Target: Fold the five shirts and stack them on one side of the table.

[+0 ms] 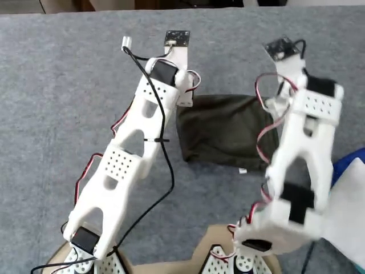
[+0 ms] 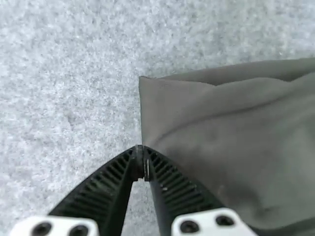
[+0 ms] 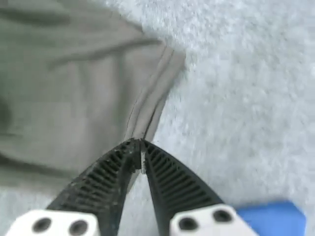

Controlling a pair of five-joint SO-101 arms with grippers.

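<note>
A dark olive shirt [image 1: 223,130] lies folded into a rectangle on the grey table, between the two arms. My left gripper [image 1: 183,101] is at the shirt's left edge. In the left wrist view, the left gripper [image 2: 141,150] is shut, its tips above the edge of the shirt [image 2: 226,132], and a crease runs away from them. My right gripper [image 1: 272,107] is at the shirt's right edge. In the right wrist view, the right gripper [image 3: 141,143] is shut above the folded hem of the shirt [image 3: 69,93].
Blue cloth [image 1: 349,162] and white cloth [image 1: 349,212] lie at the right edge of the table, and the blue cloth [image 3: 269,216] is close behind the right gripper. Bare grey table covering [image 1: 68,74] spreads to the left and far side.
</note>
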